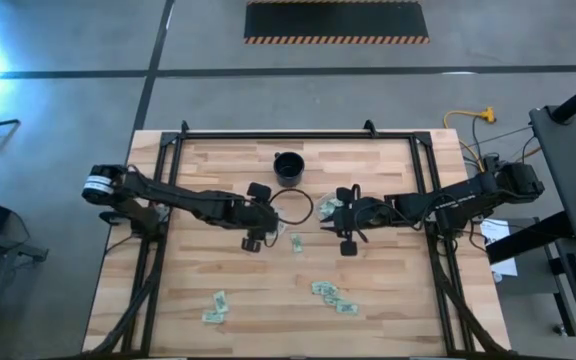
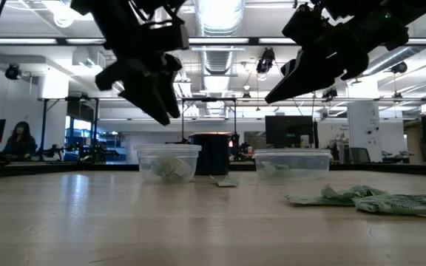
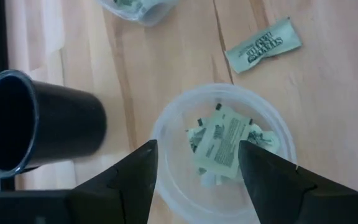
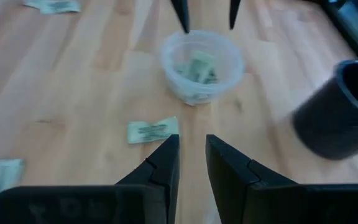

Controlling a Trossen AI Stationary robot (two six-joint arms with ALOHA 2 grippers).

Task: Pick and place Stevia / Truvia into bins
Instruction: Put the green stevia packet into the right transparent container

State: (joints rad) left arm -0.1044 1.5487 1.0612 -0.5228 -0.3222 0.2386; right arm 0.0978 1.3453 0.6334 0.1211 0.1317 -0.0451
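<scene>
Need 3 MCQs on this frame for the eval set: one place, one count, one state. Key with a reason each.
1. Where is the black cup?
A. Beyond the clear cups, toward the table's far edge
B. Among the loose packets at the near edge
C. Held in the left jaws

2. How many clear cups are on the table?
A. One
B. Two
C. Four

3. The left gripper has its jaws:
A. Shut on a packet
B. Shut, empty
C. Open, empty

Key:
1 A: the high view shows it past both clear cups, away from the scattered packets.
2 B: the low view shows two side by side.
3 C: the left wrist view shows the jaws apart, nothing between them, above a clear cup holding packets.
</scene>
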